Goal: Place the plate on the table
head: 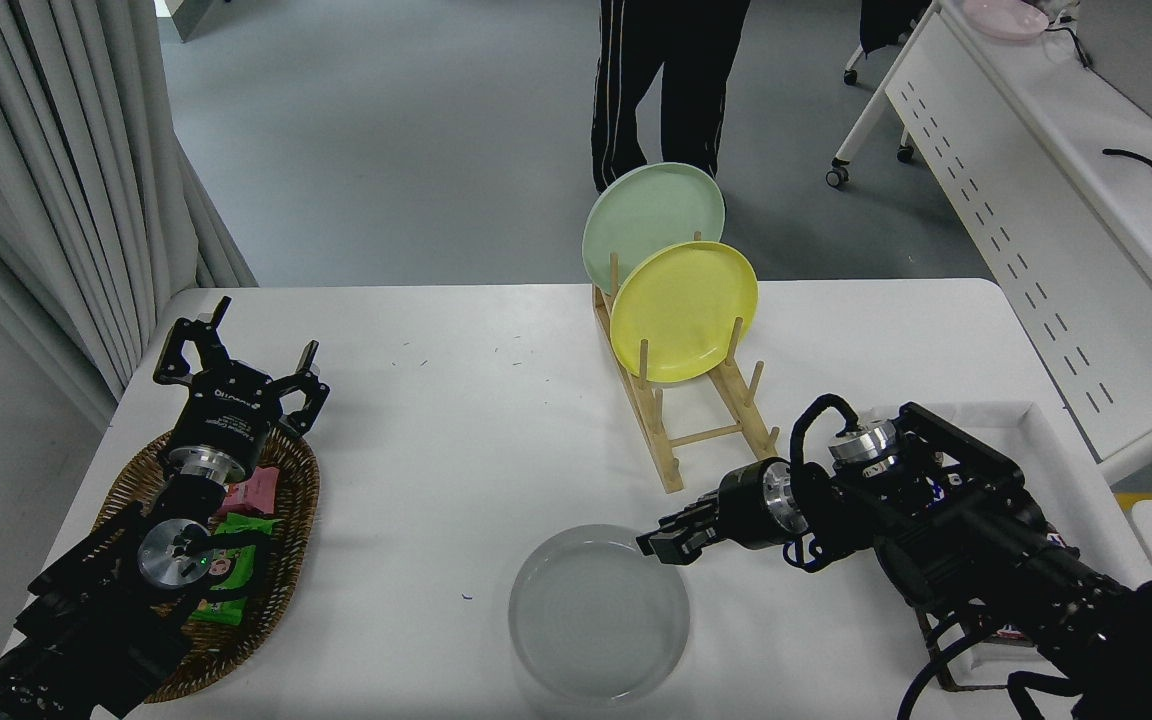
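The right gripper (664,545) is open at the grey plate's rim, just near the wooden rack (681,420). The left gripper (236,375) is sitting splayed wide, well left of that rack.

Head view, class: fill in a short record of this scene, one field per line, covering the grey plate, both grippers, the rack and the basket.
plate: light-grey plate low over or on the table, near its front edge; contact unclear
right gripper: right gripper open at the plate's far right rim
left gripper: left gripper open, parked above the wicker basket
rack: wooden rack holds a yellow plate and a pale green plate, both on edge
basket contents: snack packets
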Available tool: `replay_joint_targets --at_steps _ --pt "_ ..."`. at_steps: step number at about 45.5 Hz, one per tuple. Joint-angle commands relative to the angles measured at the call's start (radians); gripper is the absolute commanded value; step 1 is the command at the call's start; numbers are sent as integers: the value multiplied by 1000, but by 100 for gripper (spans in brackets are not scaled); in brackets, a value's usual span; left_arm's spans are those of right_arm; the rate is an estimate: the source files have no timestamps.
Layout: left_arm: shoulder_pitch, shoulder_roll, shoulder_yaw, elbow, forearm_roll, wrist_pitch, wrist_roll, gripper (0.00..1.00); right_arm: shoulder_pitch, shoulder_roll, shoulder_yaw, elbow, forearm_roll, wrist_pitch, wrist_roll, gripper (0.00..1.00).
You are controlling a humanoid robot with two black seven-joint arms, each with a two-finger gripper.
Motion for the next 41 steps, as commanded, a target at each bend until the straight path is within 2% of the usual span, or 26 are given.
replay_joint_targets --at_steps 1,8,18,21,26,34,41 --pt "1 0 0 0 0 0 0 100 10 -18 46 93 12 62 -3 100" --pt "0 0 1 0 0 0 0 100 40 -23 80 251 27 75 -3 100" --pt "1 0 0 0 0 0 0 100 102 -1 60 323 37 95 0 100" --pt "1 0 1 0 0 0 0 100 96 -3 62 357 35 134 0 100" --pt "1 0 0 0 0 0 0 100 93 -9 59 397 12 275 0 100" --pt "1 0 0 0 0 0 0 100 84 -31 124 394 -156 397 26 100" --pt "1 0 0 0 0 0 0 100 41 -38 269 391 -394 527 186 100"
